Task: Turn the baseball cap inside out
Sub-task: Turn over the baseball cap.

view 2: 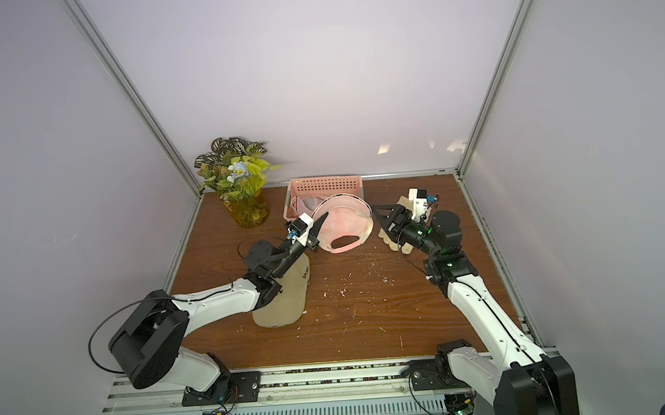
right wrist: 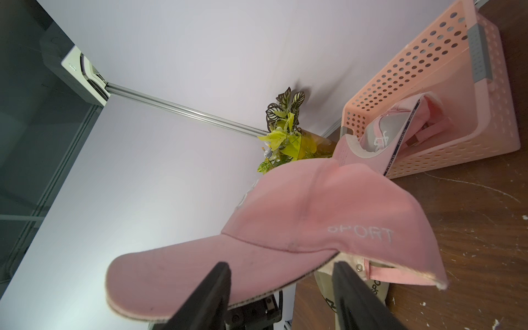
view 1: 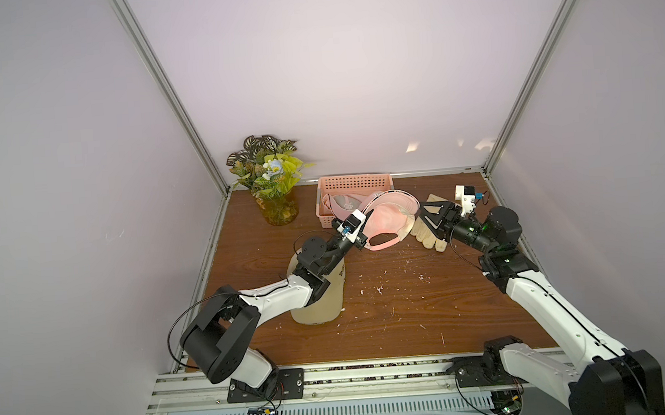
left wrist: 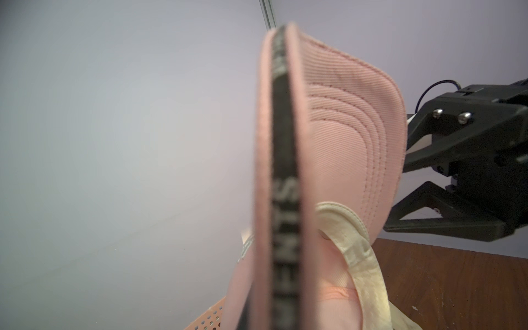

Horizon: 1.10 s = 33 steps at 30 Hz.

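Note:
The pink baseball cap (view 1: 389,223) (view 2: 344,227) hangs above the table in front of the basket, crown outward, "SPORT" stitched on its side (right wrist: 328,223). My left gripper (view 1: 369,216) (view 2: 324,216) is shut on its rim at the left. In the left wrist view the black-banded brim edge (left wrist: 281,171) fills the middle and hides the fingers. My right gripper (view 1: 422,211) (view 2: 375,213) (right wrist: 281,265) stands open at the cap's right side. The brim's edge lies just past its two fingertips; I cannot tell whether they touch it.
A pink perforated basket (view 1: 355,183) (right wrist: 428,71) at the back holds another pink cap (right wrist: 400,125). A beige cap (view 1: 321,297) lies under my left arm. A beige glove (view 1: 425,236) lies beneath my right gripper. A potted plant (view 1: 273,180) stands back left.

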Each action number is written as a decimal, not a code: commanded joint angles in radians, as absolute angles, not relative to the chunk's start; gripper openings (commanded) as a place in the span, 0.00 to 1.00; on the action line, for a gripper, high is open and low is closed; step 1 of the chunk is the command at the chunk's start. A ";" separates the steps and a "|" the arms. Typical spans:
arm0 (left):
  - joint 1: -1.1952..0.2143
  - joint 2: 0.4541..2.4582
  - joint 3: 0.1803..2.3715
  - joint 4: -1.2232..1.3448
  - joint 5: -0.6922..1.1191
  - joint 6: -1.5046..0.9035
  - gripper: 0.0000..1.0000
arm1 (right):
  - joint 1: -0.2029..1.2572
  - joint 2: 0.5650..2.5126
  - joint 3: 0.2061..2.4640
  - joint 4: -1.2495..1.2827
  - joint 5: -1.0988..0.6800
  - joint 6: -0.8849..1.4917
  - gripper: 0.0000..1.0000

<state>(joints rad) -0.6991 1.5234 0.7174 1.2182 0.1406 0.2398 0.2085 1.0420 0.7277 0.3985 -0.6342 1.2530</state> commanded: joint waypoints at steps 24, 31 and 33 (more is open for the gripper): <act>-0.678 1.343 0.800 0.822 0.116 -0.005 0.01 | 0.226 0.829 0.724 0.387 -0.504 0.317 0.61; -0.678 1.331 0.853 0.687 0.228 -0.066 0.01 | 0.241 0.857 0.745 0.392 -0.690 0.132 0.63; -0.678 1.335 0.867 0.662 0.265 -0.072 0.01 | 0.256 0.869 0.759 0.372 -0.683 0.087 0.64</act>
<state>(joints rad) -0.6865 1.3499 0.8169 0.7143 0.1890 -0.0334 0.2386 0.8547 0.7185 0.3485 -0.6132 0.2199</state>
